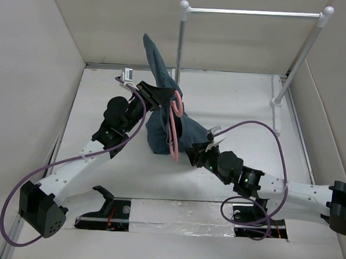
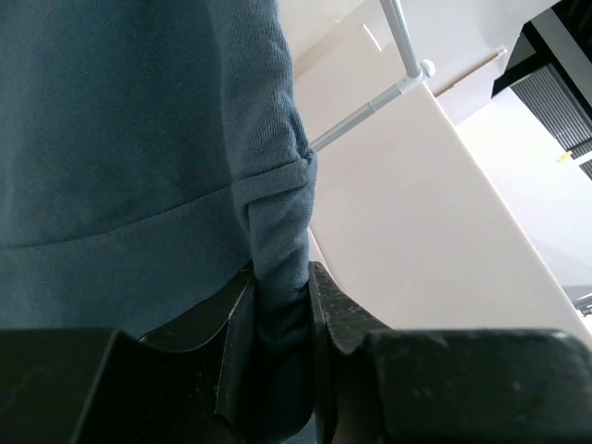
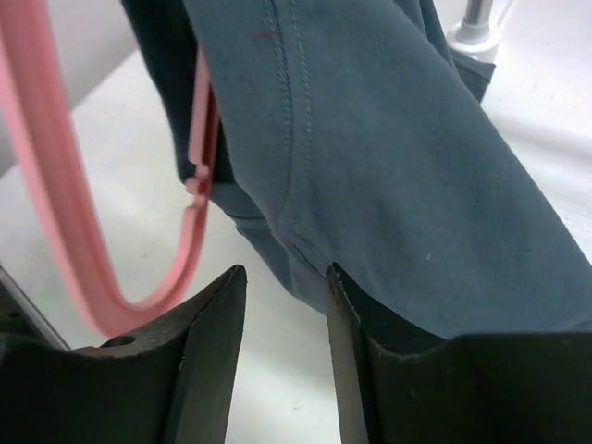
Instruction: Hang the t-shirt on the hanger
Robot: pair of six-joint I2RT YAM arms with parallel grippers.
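T-shirt [image 1: 187, 129] pinched by raised left pincer [image 2: 280, 277]; right pincer [image 3: 285, 273] parted alongside.

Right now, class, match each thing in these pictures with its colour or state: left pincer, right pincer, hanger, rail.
Column one:
1 left pincer
2 right pincer
3 hanger
4 rail

Column two:
a pale pink
b open, table visible in the gap
c white posts, silver bar
d shut on a fold of the t-shirt

Pairs: 1-d; 2-b; 3-a; 4-c
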